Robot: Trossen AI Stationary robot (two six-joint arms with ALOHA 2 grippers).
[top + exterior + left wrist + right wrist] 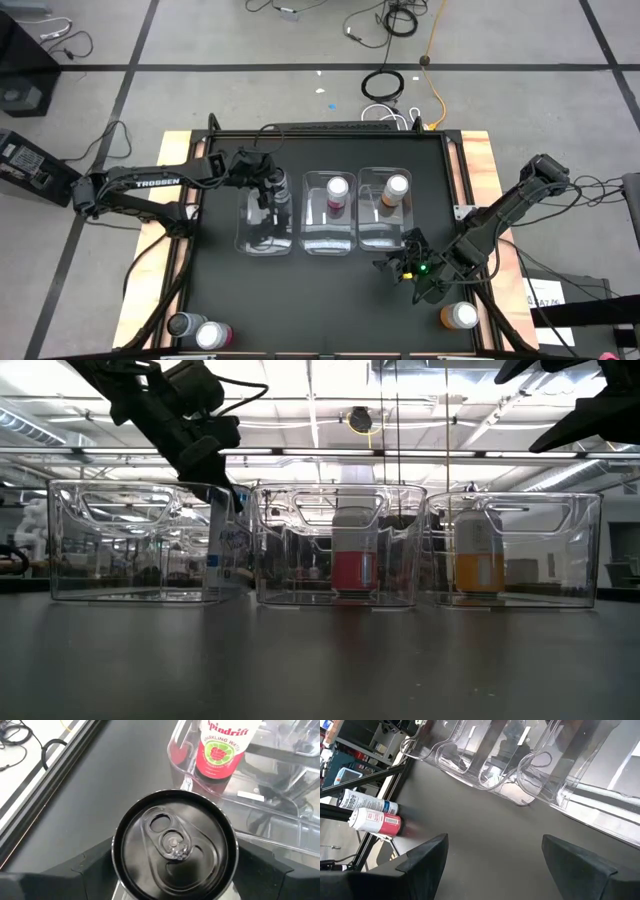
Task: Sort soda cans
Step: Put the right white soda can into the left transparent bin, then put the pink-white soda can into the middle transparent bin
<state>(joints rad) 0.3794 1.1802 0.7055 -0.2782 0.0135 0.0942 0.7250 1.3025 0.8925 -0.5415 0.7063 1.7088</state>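
High view first: left gripper [277,190] has its fingers clamped on a dark grey can [279,183], hanging over the left bin [250,240], not yet released. Beside that bin, the middle bin [312,240] already holds a pink can [337,188]; the far bin [372,238] holds an orange can [396,187]. Right gripper [408,264], fingers spread and empty, hovers near the far bin. Still loose on the bench [300,300]: a grey can [183,324] and pink can [212,335] well apart from the left bin, plus an orange can [459,316]. Roughly halfway, I'd judge.
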